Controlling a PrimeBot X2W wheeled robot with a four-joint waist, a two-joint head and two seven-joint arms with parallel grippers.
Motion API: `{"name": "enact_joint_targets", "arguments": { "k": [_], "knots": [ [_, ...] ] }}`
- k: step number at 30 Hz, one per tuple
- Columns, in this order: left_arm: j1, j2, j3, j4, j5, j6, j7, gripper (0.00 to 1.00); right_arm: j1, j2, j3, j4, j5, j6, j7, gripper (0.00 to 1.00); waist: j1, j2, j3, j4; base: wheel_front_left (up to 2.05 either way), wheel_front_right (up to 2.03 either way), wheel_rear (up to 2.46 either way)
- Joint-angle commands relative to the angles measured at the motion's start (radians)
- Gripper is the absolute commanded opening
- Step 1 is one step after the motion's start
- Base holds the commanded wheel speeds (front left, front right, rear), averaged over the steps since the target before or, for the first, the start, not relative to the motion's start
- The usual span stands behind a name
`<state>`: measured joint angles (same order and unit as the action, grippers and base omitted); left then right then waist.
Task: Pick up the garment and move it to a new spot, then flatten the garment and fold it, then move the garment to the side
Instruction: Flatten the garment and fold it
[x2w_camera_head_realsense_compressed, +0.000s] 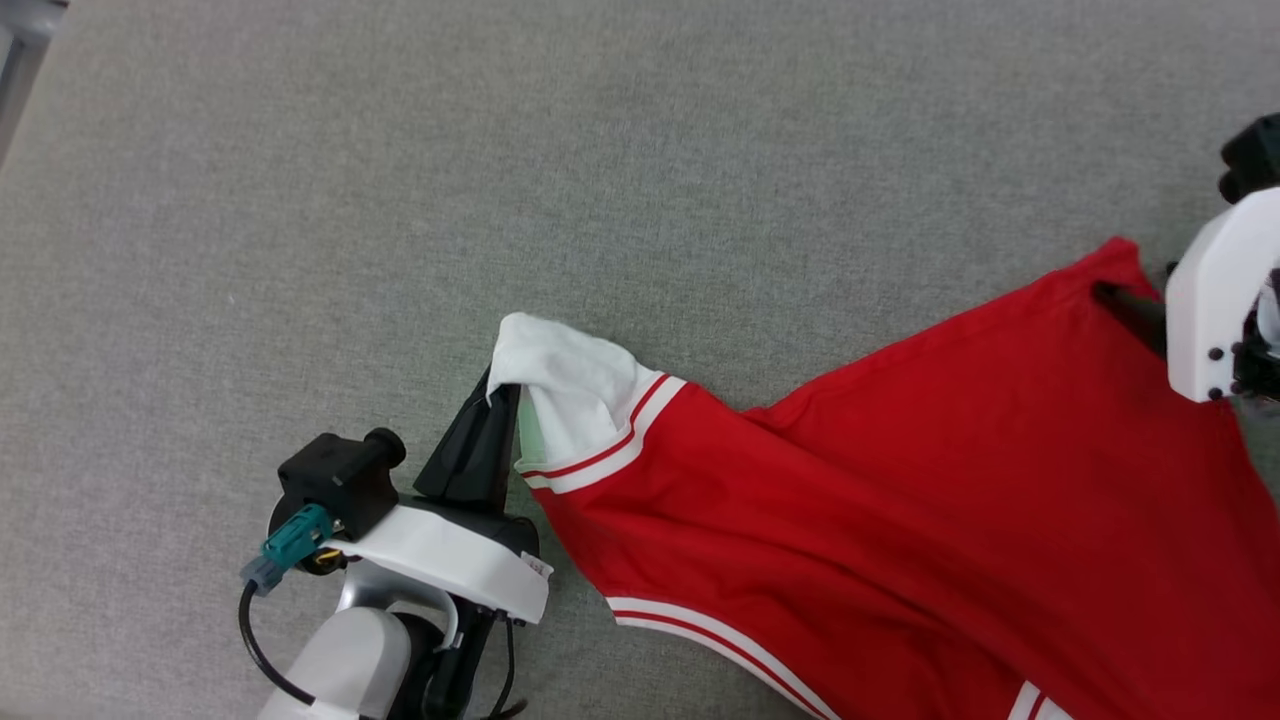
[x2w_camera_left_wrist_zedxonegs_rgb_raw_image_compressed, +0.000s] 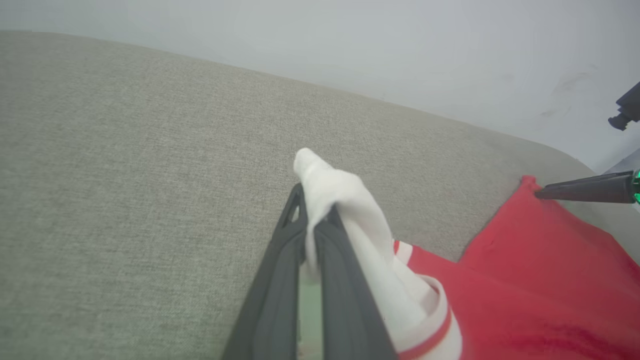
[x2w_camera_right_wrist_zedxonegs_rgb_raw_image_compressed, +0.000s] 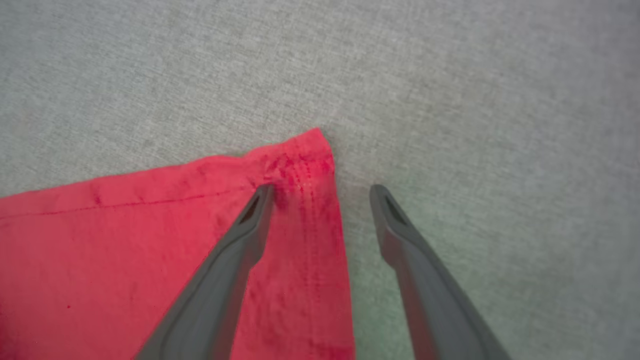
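The garment (x2w_camera_head_realsense_compressed: 900, 480) is a red jersey with white, red-striped sleeves, spread across the grey cloth surface toward the lower right. My left gripper (x2w_camera_head_realsense_compressed: 497, 392) is shut on the tip of one white sleeve (x2w_camera_left_wrist_zedxonegs_rgb_raw_image_compressed: 340, 200), which bunches up over the fingertips. My right gripper (x2w_camera_right_wrist_zedxonegs_rgb_raw_image_compressed: 320, 192) stands open over a red hem corner (x2w_camera_right_wrist_zedxonegs_rgb_raw_image_compressed: 310, 150): one finger rests on the red cloth and the other lies on bare surface beside the edge. In the head view, one dark right finger (x2w_camera_head_realsense_compressed: 1125, 305) lies on that far red corner.
The grey fabric surface (x2w_camera_head_realsense_compressed: 500, 150) stretches wide to the left and ahead. A pale wall (x2w_camera_left_wrist_zedxonegs_rgb_raw_image_compressed: 400, 50) rises behind its far edge in the left wrist view. The left arm's cable and teal plug (x2w_camera_head_realsense_compressed: 290, 545) sit at the lower left.
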<state>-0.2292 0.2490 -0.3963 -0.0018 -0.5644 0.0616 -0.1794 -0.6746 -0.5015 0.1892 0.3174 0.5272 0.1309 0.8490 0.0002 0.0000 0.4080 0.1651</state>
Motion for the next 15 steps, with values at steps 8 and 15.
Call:
{"name": "enact_joint_targets", "arguments": {
  "k": [8,15],
  "knots": [
    [-0.035,-0.013,-0.005,0.025,-0.001,-0.009,-0.018,0.00,-0.007,-0.015,0.185,0.181,0.116,0.000,0.095,0.75,-0.0002,0.0000,0.051,0.022,0.00,0.00,0.00],
    [-0.020,-0.005,0.008,0.045,-0.015,-0.002,-0.024,0.00,-0.057,-0.023,0.222,0.220,0.162,0.000,0.046,0.00,-0.0002,0.0000,0.018,0.009,0.00,0.00,0.00]
  ]
}}
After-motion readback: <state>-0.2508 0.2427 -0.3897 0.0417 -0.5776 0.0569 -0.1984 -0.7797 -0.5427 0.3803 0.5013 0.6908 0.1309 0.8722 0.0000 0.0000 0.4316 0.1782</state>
